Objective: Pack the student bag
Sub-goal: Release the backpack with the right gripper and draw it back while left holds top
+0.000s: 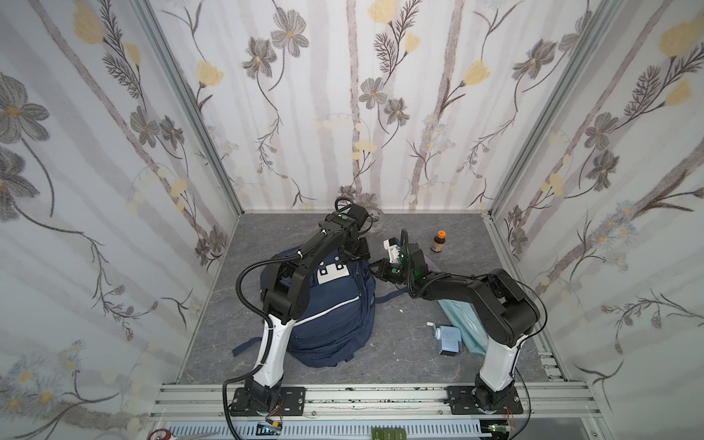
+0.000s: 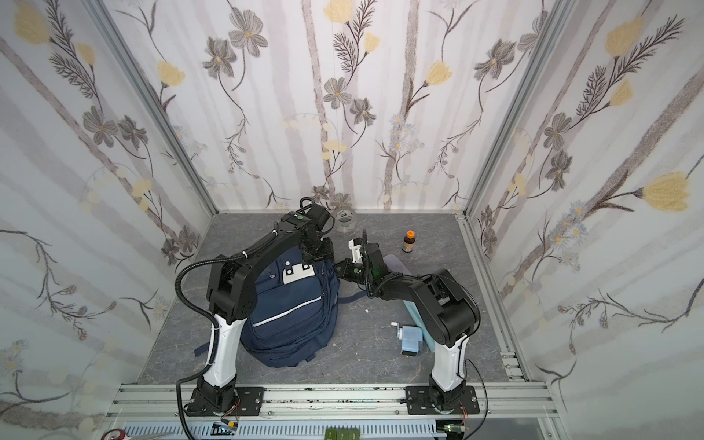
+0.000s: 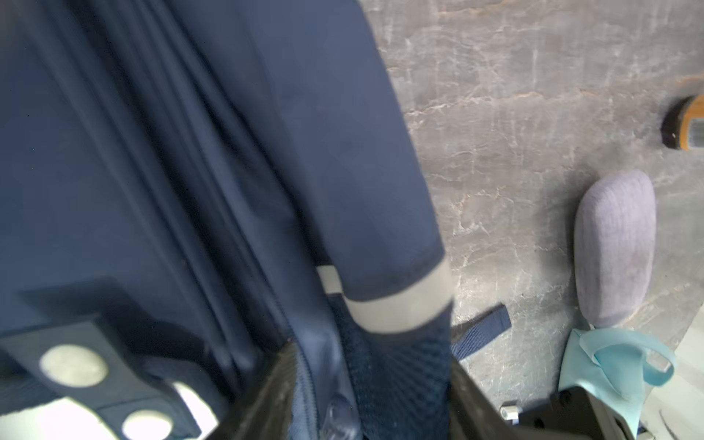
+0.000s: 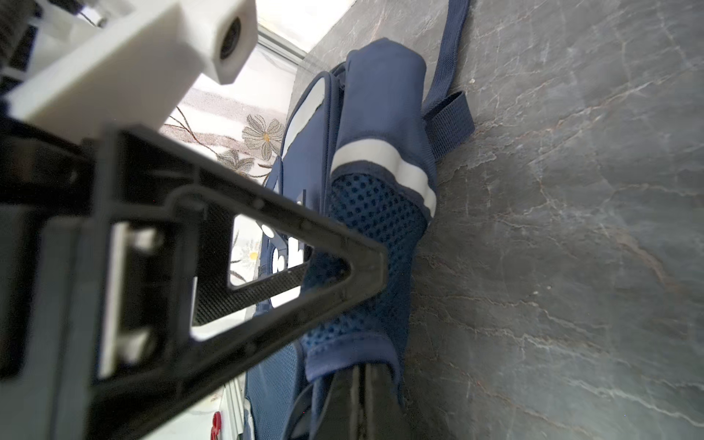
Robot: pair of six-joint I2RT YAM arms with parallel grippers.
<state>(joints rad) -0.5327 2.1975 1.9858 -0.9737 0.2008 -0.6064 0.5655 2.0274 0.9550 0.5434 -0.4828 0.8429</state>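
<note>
**Both grippers at the bottom end of the student bag**

Top views. The student bag lay on the grey marbled table, front panel up, nearer my left arm. Its bottom end pointed toward the back wall. My left gripper hung over that bottom end. My right gripper reached across to the bag's lower side edge. A brown bottle with an orange cap stood upright, well apart from the bag on the right. A pack of teal face masks lay partly under my right arm.

Left wrist view. The picture was blurred. My left gripper had its two dark fingers apart, with the bag's navy fabric filling the gap between them. I could not tell whether they were pressing on it or only straddling it. A grey-lilac case lay on the table beside the bag.

Right wrist view. My right gripper had its jaws together. The tip was against the bag's mesh side pocket. I could not tell whether any fabric was caught.
</note>
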